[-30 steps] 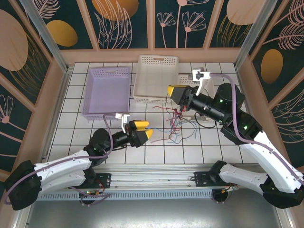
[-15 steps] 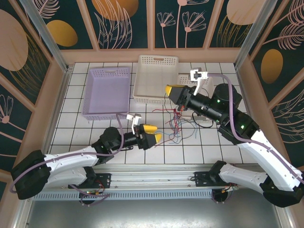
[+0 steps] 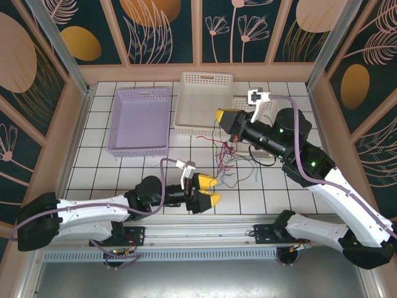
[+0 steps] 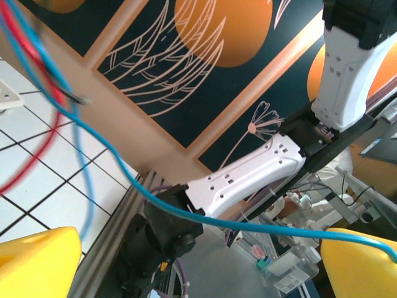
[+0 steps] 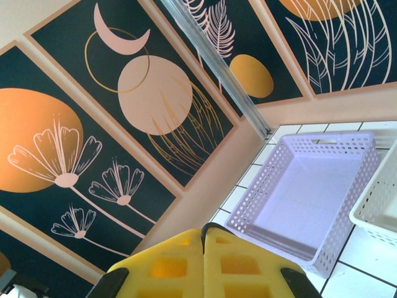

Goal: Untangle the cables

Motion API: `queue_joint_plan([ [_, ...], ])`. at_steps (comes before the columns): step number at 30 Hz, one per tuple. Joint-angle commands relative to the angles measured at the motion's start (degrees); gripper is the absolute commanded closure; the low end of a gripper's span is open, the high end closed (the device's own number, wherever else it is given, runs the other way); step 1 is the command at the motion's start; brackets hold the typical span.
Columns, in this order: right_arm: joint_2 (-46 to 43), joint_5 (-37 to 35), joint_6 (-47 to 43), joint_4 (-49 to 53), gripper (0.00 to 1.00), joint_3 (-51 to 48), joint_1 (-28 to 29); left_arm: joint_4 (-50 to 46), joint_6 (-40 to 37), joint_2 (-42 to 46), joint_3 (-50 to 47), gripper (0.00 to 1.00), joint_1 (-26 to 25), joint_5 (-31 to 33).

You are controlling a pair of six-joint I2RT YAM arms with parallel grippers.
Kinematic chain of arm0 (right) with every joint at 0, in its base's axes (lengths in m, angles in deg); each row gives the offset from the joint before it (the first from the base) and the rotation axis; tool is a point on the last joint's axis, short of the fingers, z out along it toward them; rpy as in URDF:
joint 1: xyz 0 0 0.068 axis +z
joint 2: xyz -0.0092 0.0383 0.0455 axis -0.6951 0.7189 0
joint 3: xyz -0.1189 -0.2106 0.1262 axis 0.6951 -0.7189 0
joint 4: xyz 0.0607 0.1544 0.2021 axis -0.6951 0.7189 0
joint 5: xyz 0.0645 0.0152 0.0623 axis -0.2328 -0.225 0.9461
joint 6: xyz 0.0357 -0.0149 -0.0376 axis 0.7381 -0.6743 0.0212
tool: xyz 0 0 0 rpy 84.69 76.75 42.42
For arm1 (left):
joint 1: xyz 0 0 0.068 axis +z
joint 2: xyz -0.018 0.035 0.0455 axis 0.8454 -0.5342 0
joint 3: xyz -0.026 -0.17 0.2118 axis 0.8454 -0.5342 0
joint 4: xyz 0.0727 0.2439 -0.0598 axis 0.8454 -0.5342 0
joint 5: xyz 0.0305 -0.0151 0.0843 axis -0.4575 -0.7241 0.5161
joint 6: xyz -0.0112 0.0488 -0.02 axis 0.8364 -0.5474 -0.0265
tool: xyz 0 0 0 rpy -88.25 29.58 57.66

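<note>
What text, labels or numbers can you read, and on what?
No text can be read.
The dark floral wall panels bear drawings, no lettering.
The lilac perforated plastic basket and white perforated plastic basket show no labels.
Small background clutter in the left wrist view is too blurred.

You're looking at a white-tiled table (image 3: 93,177) w/ dark grout lines, stretching btwn the left & right walls. A lilac basket (image 3: 138,149) is sitting far left, flat on the tiles, its perforated walls showing clearly in the right wrist view. A white basket (image 3: 206,77) is sitting just beside it to the right, at far centre. A 2nd, lower white perforated tray (image 3: 243,103) is lying against that basket's right side. The cables (image 3: 231,166), red, blue & dark strands, are hanging in a loose tangle from the right gripper, above approx. mid-table, slightly right, just near of the white basket, w/ loops spreading over several tiles.
</note>
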Motion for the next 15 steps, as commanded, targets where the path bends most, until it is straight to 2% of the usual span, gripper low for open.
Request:
queue_joint_plan([
  [1, -0.11, -0.33, 0.45, -2.52, 1.00, 0.56, 0.53, -0.69, -2.12, -0.87, -1.30, 0.01, -1.02, 3.46],
  [8, 0.64, 0.11, 0.72, -2.18, 1.00, 1.54, 0.87, -15.28, -10.62, -2.95, 5.04, 0.02, -1.08, 10.26],
  [11, 0.70, -0.06, 0.55, -1.59, 1.00, 1.90, 1.16, -21.15, -12.56, -1.13, 5.66, 0.01, -1.03, 17.44],
  [13, 0.74, 0.11, 0.55, -1.78, 1.00, 1.84, 1.32, -22.38, -13.23, 0.81, 4.91, 0.02, -1.06, 21.70],
  [15, 0.79, 0.11, 0.54, -2.03, 1.00, 1.51, 1.48, -22.05, -13.67, 1.75, 4.53, 0.01, -1.08, 23.14],
])
